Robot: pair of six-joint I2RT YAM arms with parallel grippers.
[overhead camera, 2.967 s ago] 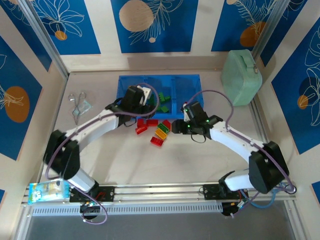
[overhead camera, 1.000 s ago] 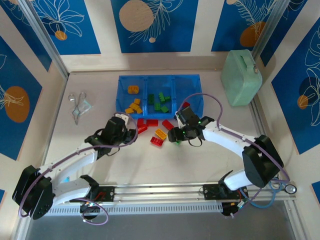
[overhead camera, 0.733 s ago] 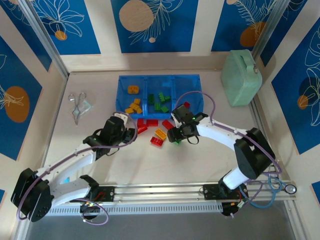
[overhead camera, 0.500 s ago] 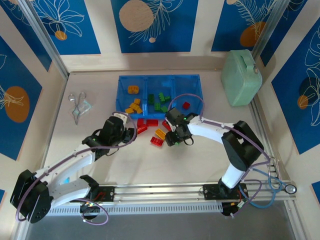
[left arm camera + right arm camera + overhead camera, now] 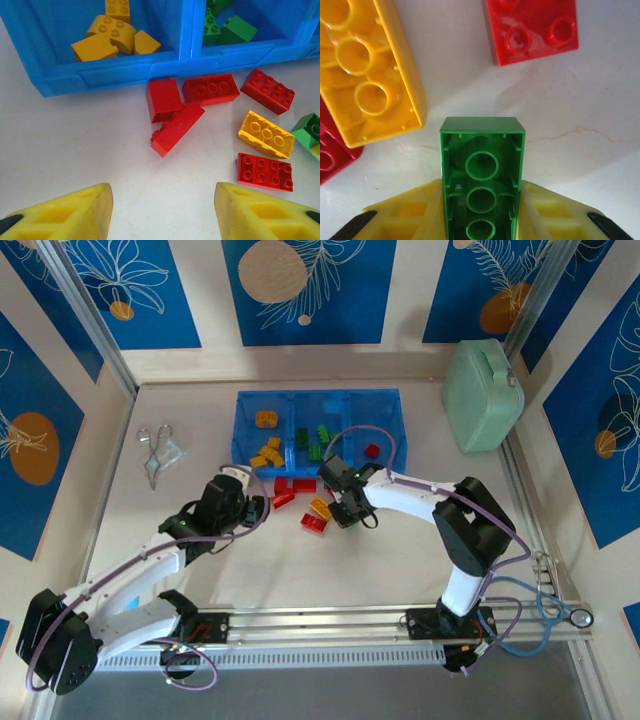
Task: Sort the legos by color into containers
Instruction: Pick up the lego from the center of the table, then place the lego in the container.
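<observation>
Low in the right wrist view the right gripper (image 5: 481, 212) clamps a green brick (image 5: 482, 145), hollow side showing, while the left gripper (image 5: 162, 207) gapes wide over the surface (image 5: 75, 145).

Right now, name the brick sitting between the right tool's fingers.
The green brick, clamped with its underside showing; the yellow brick and red bricks lie free on the table.

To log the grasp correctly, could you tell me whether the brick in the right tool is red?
No, the brick held in the right tool is green, its hollow underside facing the wrist camera.
</observation>
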